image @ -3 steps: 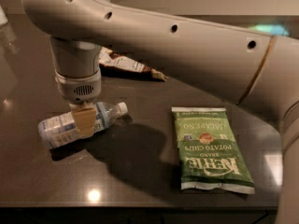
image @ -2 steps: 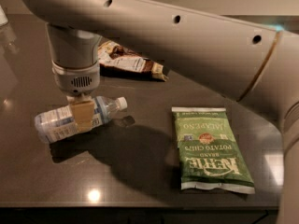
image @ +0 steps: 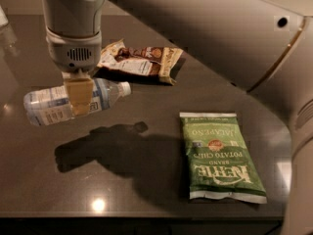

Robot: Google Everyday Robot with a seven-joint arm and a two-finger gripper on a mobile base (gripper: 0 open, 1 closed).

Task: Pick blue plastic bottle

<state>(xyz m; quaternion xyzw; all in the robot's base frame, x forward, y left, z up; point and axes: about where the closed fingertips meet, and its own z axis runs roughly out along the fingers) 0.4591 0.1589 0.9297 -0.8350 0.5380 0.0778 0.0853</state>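
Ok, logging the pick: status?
Gripper shut on blue plastic bottle, left of view. Bottle sideways, above the table. Kettle jalapeño chip bag, snack packet apart.

Claw (image: pixel 78 99) holding bottle (image: pixel 46 104) over table (image: pixel 39 190) left, chip bag (image: pixel 222 155) right, packet (image: pixel 142 62) seemingly behind.

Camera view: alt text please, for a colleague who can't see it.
The end effector grips the blue plastic bottle, held sideways above the dark table, its shadow beneath. A green chip bag lies at picture right; a brown snack packet lies behind.
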